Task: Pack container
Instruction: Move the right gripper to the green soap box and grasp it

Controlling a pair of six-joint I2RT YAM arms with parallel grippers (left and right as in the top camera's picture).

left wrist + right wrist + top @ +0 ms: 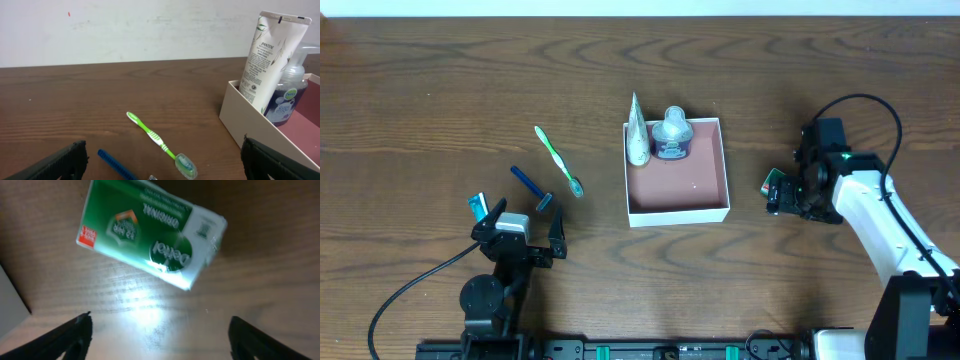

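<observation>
The container (710,212) is a shallow square white box with a reddish-brown inside at the table's middle; it also shows in the left wrist view (250,117). A white tube (637,135) and a clear pump bottle (671,135) stand in its far part. A green-and-white soap packet (150,232) lies on the table right of the box, just ahead of my open right gripper (157,335). It shows in the overhead view (771,186) too. A green toothbrush (558,160) and a blue razor (532,187) lie left of the box. My left gripper (162,165) is open and empty near the front left.
A small blue-and-white item (478,205) lies beside the left gripper. The right arm's cable (880,110) loops over the table's right side. The box's corner (10,305) shows at the left edge of the right wrist view.
</observation>
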